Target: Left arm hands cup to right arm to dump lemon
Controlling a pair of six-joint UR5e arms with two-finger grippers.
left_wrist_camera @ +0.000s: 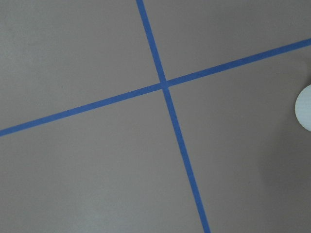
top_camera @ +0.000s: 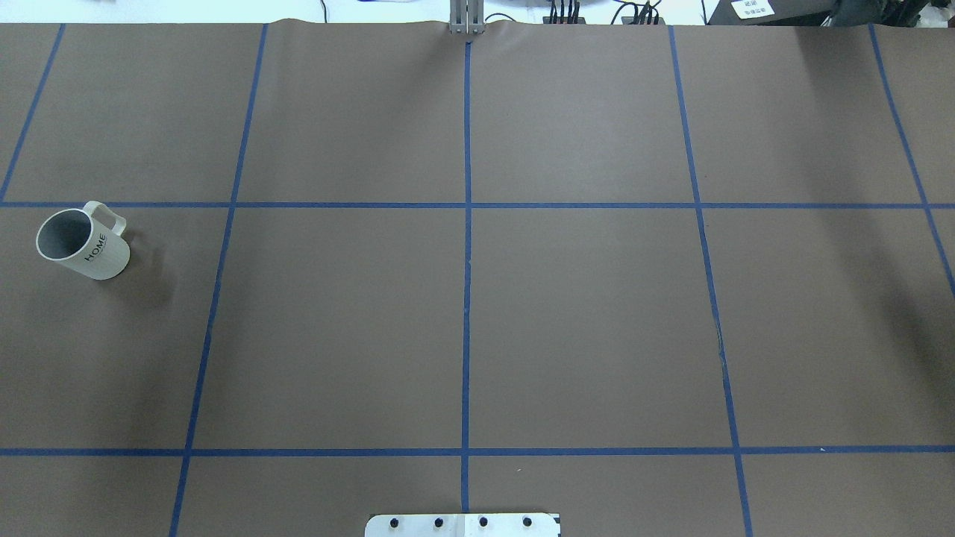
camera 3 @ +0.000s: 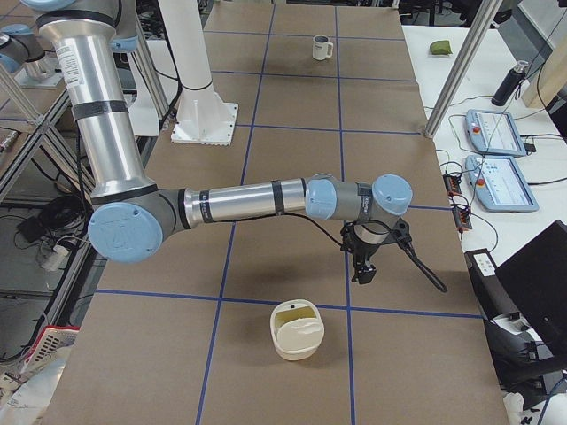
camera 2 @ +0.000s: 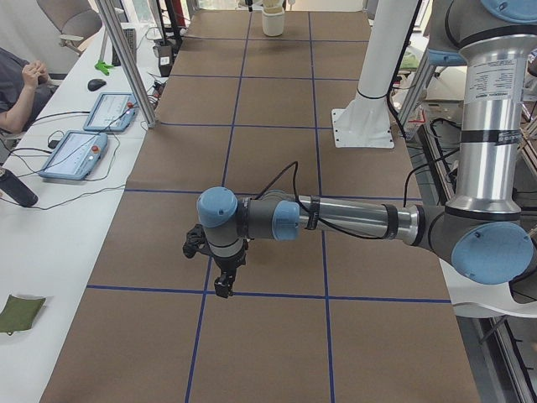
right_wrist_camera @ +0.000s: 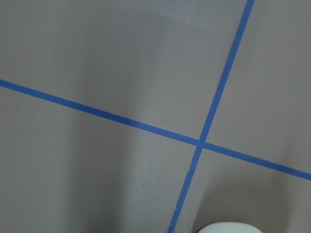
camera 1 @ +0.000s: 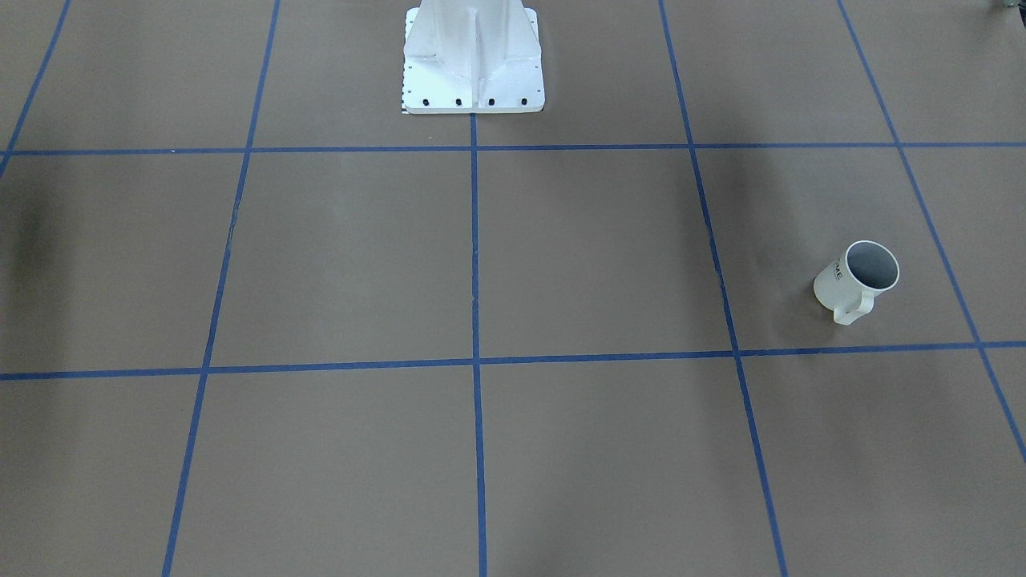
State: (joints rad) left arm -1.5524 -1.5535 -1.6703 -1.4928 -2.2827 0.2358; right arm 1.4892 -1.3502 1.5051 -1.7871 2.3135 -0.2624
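Observation:
The cup (camera 1: 856, 279) is a white ribbed mug with "HOME" on its side, standing upright on the brown table on the robot's left side. It also shows in the overhead view (top_camera: 82, 245) and far off in the exterior right view (camera 3: 322, 47). Its grey inside looks empty, and no lemon shows. The left gripper (camera 2: 222, 288) hangs fingers-down above the table in the exterior left view, where the cup does not show. The right gripper (camera 3: 363, 274) hangs fingers-down near the table's other end. I cannot tell whether either gripper is open or shut. Both wrist views show no fingers.
A cream round container (camera 3: 297, 329) stands just short of the right gripper and shows far away in the exterior left view (camera 2: 273, 21). The white robot pedestal (camera 1: 473, 60) stands at the table's middle edge. Side benches hold tablets (camera 2: 74, 154). A seated person (camera 2: 17, 88) is nearby.

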